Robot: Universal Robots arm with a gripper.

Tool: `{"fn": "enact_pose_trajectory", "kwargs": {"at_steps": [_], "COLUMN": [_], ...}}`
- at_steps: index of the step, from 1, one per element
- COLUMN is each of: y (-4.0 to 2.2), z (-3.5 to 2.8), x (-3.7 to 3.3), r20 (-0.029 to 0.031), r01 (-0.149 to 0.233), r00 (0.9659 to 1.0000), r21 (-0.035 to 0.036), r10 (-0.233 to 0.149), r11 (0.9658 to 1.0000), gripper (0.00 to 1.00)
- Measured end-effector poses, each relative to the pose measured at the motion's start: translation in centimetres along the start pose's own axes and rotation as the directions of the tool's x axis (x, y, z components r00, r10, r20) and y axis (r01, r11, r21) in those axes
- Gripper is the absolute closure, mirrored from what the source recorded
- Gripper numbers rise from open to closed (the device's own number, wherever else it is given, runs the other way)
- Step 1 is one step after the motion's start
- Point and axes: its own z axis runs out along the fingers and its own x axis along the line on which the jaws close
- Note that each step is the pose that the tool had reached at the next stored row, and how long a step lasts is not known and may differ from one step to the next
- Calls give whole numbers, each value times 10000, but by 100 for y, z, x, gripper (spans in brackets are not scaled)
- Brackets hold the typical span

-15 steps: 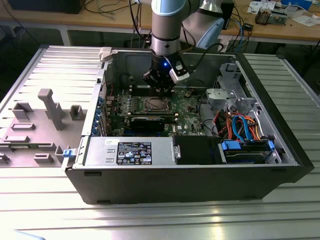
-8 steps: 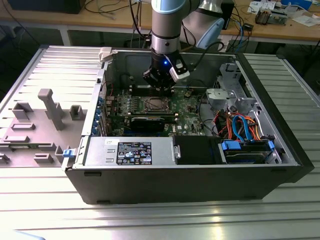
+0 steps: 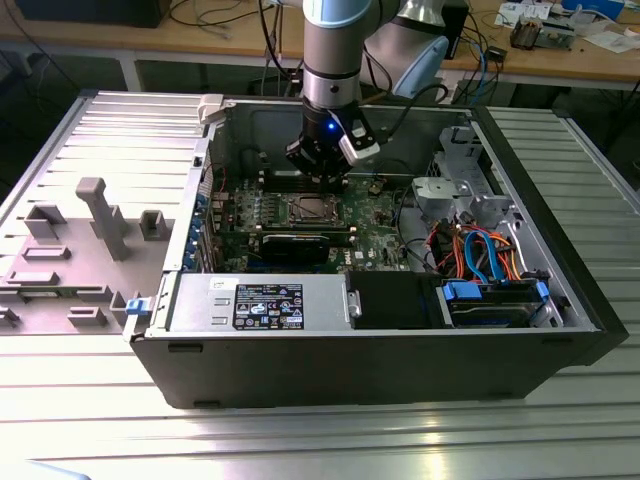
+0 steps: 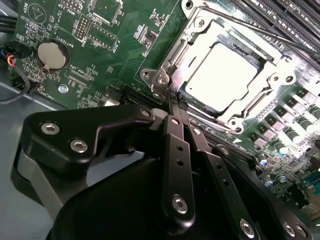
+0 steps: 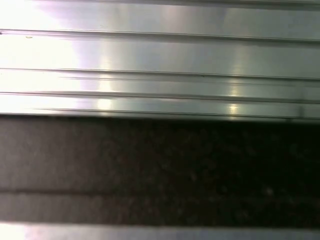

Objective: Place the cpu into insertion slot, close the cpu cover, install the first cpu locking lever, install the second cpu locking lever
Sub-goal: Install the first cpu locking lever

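The cpu (image 4: 222,70) lies flat in the insertion slot (image 3: 310,208) on the green board, its silver top bright. The cpu cover (image 4: 272,82) is down around it as a metal frame. A thin locking lever (image 4: 250,27) runs along the socket's far side. My gripper (image 4: 175,102) is shut, its black fingertips pressed together at the socket's near corner (image 4: 159,80); I see nothing between them. In the exterior view the gripper (image 3: 322,172) hangs inside the open computer case just above the socket.
Black memory slots (image 4: 285,15) run beside the socket, and a coin battery (image 4: 52,55) sits on the board. A black card (image 3: 290,245), power supply (image 3: 260,300), drive cage (image 3: 460,190) and cables (image 3: 480,250) crowd the case. A grey fixture (image 3: 100,220) stands at the exterior view's left.
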Motion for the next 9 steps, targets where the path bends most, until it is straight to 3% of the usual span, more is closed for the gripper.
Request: {"fn": "enact_pose_trajectory", "kwargs": {"at_steps": [9], "y": [-3], "z": [0], "x": [0], "r20": [-1], "r01": [0], "r00": [10000], "r21": [0], "r10": [0], "r11": [10000], "gripper": [89]}}
